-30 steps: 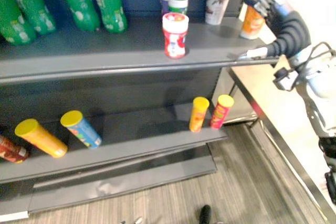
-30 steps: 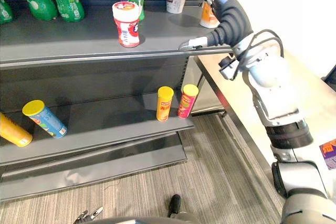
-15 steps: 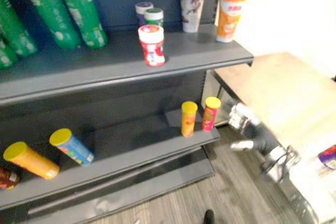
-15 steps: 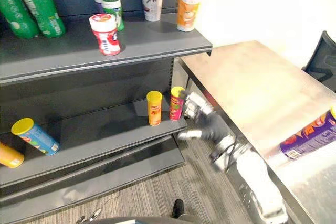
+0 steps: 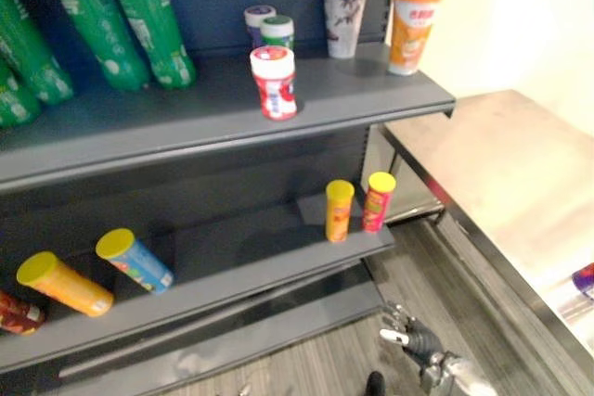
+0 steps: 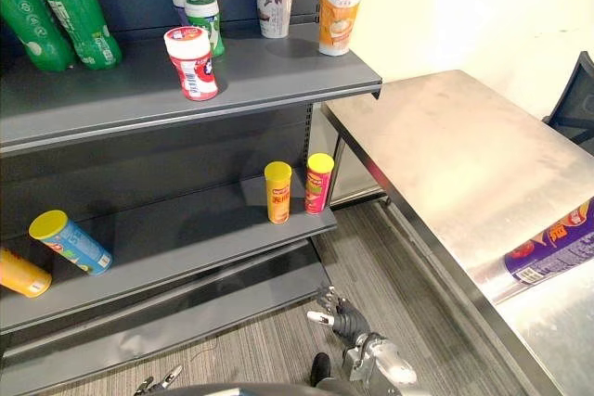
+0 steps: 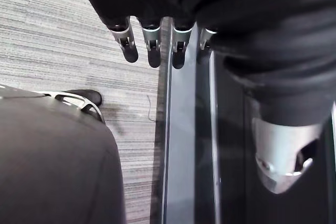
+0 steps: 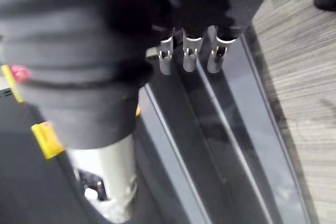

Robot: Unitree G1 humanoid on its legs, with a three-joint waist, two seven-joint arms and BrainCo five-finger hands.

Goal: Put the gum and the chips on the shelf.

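Observation:
A red gum jar [image 5: 274, 82] stands upright near the front of the upper shelf [image 5: 213, 127], with a purple-lidded jar [image 5: 259, 21] and a green-lidded jar [image 5: 277, 31] behind it. A purple chips can [image 6: 554, 242] lies on the steel table [image 6: 436, 150] at the far right. My right hand [image 6: 340, 313] hangs low over the floor in front of the shelf's base, fingers [image 8: 189, 59] straight and holding nothing. My left hand [image 7: 152, 51] also hangs over the floor by the shelf's base, fingers straight and holding nothing.
Green bottles [image 5: 148, 16] lean at the upper shelf's back left; a patterned cup [image 5: 342, 14] and an orange cup [image 5: 412, 25] stand at its right end. The lower shelf [image 5: 269, 261] holds two upright chip cans [image 5: 339, 210] and several more upright ones [image 5: 135, 260] at the left.
My right arm has dropped from the upper shelf's right end down to the floor in front of the shelf. The camera has turned right, bringing more of the table into view.

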